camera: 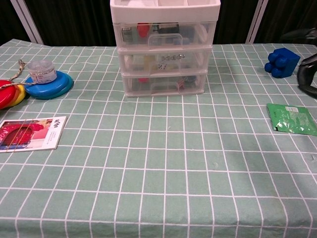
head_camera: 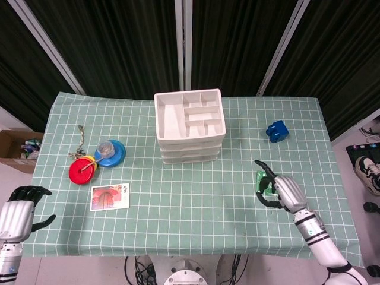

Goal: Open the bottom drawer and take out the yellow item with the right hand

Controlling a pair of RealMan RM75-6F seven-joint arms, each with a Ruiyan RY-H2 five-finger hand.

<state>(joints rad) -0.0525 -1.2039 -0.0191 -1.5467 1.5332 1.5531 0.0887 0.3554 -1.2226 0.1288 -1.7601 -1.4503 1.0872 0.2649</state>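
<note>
The white three-drawer unit [head_camera: 190, 126] stands at the back middle of the table, all its drawers pushed in. Its bottom drawer [camera: 164, 83] is clear plastic with a handle at the front; small items show through it, but I cannot make out a yellow one. My right hand [head_camera: 282, 191] hovers open over the right side of the table, fingers spread above a green packet [head_camera: 263, 181], well to the right of the drawers. In the chest view only its dark fingers [camera: 306, 69] show at the right edge. My left hand [head_camera: 16, 210] hangs open off the table's front left corner.
A blue block [head_camera: 276, 130] sits at the back right. On the left lie a blue disc with a small clear jar [head_camera: 109, 152], red and yellow discs [head_camera: 81, 170] with a cord, and a picture card [head_camera: 110, 196]. A cardboard box [head_camera: 15, 148] stands on the floor.
</note>
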